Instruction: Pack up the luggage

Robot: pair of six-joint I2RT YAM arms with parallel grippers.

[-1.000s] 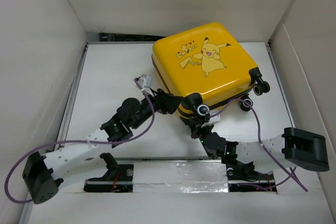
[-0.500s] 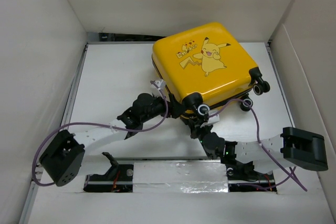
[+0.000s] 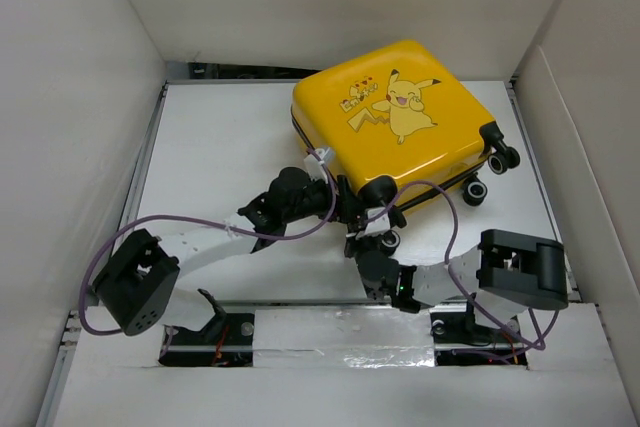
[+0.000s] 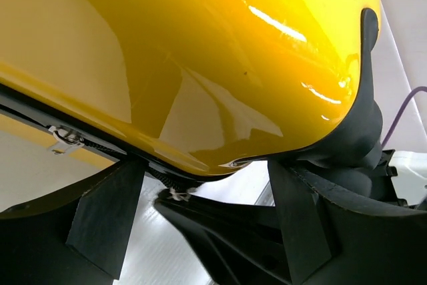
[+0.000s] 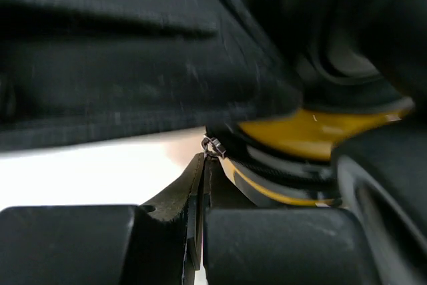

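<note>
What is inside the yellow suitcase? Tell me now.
Nothing inside can be seen: the luggage lies closed on the table, and its yellow shell covers the whole interior.

Glossy glare on luggage [image 4: 193, 51]; right-wrist blur

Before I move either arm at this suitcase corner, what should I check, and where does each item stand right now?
1. Luggage lid down on its base: ok, the shells meet along the near edge.
2. Left gripper open at the near corner: ok.
3. Right gripper shut: ok.
4. Zipper pull pinched by the right fingertips: cannot tell; it sits right at their tips.
5. Purple cable free of the wheels: cannot tell; it loops close beside them.
</note>
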